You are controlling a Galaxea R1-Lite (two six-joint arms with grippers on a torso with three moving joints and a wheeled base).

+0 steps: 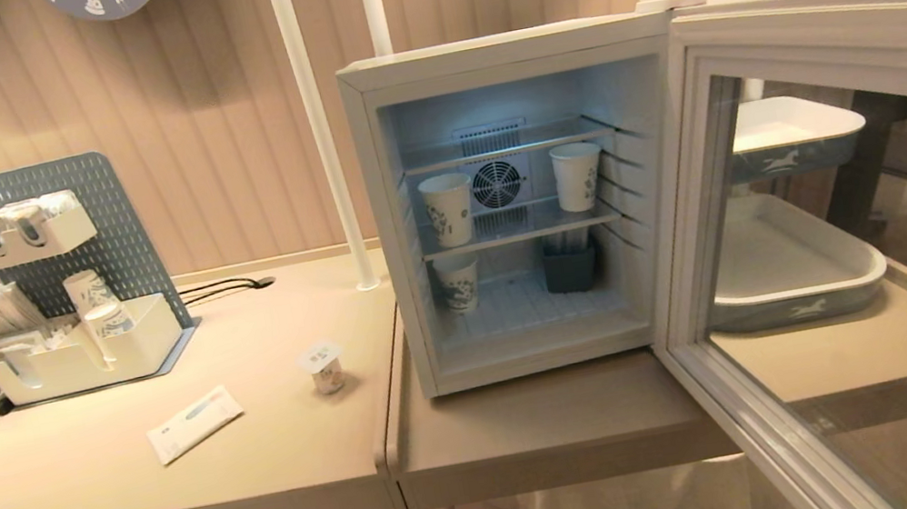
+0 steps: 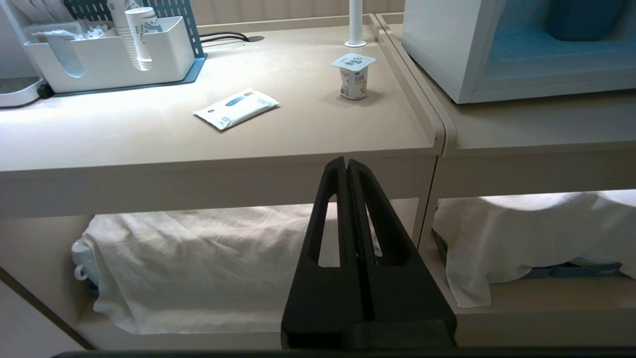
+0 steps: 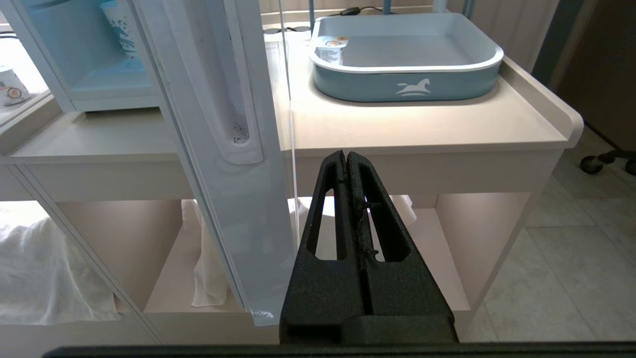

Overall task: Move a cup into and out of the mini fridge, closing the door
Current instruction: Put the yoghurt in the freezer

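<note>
You have the small white foil-lidded yogurt cup [image 1: 324, 366] upright near the beige desk's [image 1: 86, 482] right edge, bare desk around it. The white mini fridge [image 1: 476, 57] gapes, its glass door [image 1: 842, 263] swung wide. Only the right wrist view shows what may be a second pot in the blue tray [image 3: 407, 84]. Left end effector [image 2: 346, 164] and right end effector [image 3: 346, 156] are pressed together, empty, below desk level.

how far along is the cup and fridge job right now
Done: the door of the mini fridge stands wide open. In hand: nothing. The cup sits on the table left of the fridge, and the left gripper and right gripper hang low with jaws shut and empty. Left, judging from this: grasping the cup and closing the door.
</note>
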